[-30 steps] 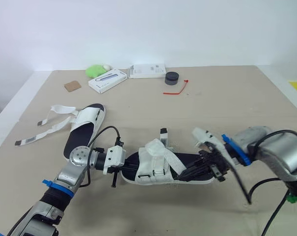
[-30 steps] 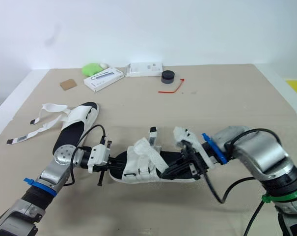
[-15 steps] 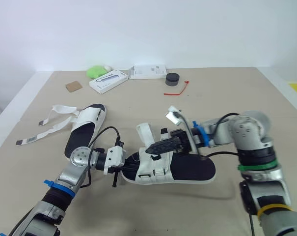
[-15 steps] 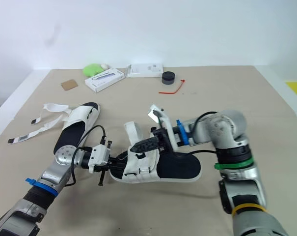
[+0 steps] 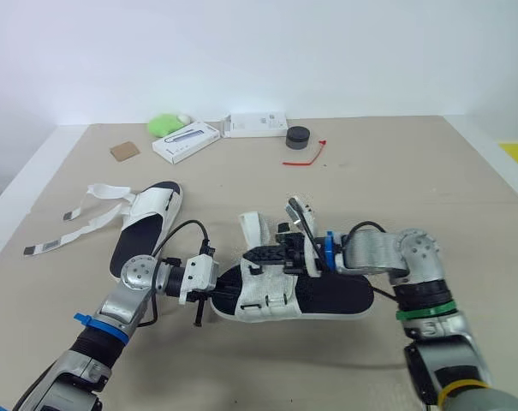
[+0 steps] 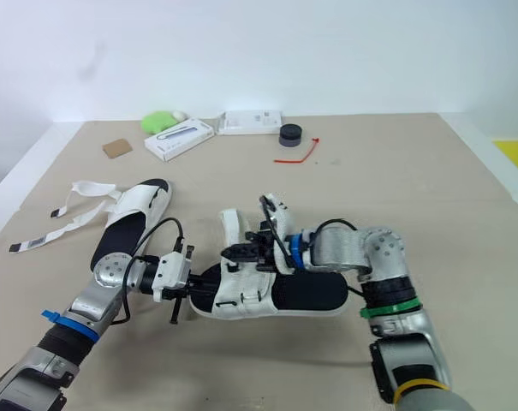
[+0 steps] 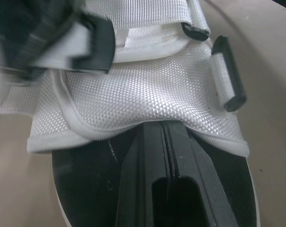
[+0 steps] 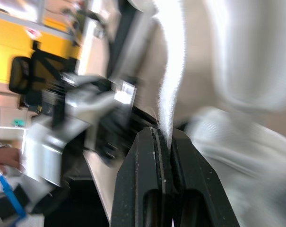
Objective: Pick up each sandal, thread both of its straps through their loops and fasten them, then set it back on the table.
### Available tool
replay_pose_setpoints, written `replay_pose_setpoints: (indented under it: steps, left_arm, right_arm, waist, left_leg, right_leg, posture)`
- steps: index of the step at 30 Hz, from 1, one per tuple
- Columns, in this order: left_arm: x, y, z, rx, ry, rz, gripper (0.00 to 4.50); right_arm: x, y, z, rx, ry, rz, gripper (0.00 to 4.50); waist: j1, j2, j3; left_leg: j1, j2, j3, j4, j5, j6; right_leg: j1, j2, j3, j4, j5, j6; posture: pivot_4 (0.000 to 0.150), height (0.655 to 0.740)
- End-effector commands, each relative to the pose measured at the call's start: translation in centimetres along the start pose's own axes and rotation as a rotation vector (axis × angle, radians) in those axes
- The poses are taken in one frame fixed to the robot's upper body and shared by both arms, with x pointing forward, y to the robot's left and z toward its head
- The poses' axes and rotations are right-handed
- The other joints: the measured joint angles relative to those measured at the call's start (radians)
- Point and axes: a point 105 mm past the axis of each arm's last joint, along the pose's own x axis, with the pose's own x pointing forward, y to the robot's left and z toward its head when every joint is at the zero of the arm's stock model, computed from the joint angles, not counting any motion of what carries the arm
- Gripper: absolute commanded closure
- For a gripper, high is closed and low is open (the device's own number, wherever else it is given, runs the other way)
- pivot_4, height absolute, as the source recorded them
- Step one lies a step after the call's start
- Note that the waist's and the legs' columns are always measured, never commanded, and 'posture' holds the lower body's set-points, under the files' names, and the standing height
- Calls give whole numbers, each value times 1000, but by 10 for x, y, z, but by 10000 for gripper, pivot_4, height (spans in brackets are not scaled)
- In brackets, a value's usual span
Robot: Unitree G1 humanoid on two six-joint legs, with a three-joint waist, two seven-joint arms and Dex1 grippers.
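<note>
The right gripper [image 5: 264,254], pinching a white strap [image 5: 249,228], has swung from the heel end over the upper. The left gripper [image 5: 214,295] stays clamped on the sandal [image 5: 331,295] in the middle of the table [image 5: 395,171], so threading looks imminent.

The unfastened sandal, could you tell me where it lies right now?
In the left eye view, the unfastened sandal lies on the table's left side, straps trailing toward the left edge, beyond the left gripper.

The sandal [image 5: 336,295] at the left tool [image 5: 223,295] has a black sole, a white mesh upper with a fine dotted weave, a white strap [image 8: 173,71] and black loops [image 7: 226,73]. The surface [image 5: 395,188] is beige.
</note>
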Motion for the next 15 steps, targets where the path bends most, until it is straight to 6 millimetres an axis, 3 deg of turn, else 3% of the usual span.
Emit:
replay_pose_setpoints:
  steps: [1, 7, 15]
  left_arm:
    - [14, -58, -57, -236, 186, -213, 45000]
    - [17, -56, -58, -234, 187, -232, 45000]
    - [20, -56, -61, -262, 186, -266, 45000]
  right_arm:
    - [-5, 14, -5, 2, -44, 89, 44203]
    - [-9, 0, -27, 29, 13, 71, 44203]
    - [-16, -1, -41, 19, 33, 82, 44203]
  waist:
    - [1, -2, -1]
    - [4, 0, -1]
    - [10, -1, -1]
  left_leg:
    - [0, 0, -1, 0, 0, 0]
    - [0, 2, -1, -1, 0, 0]
    - [0, -1, -4, -1, 0, 0]
  right_leg:
    - [0, 1, 0, 0, 0, 0]
    - [-1, 2, 0, 0, -1, -2]
    - [2, 1, 0, -1, -2, -1]
  posture:
    - [1500, 7400]
    - [1500, 7400]
    - [1500, 7400]
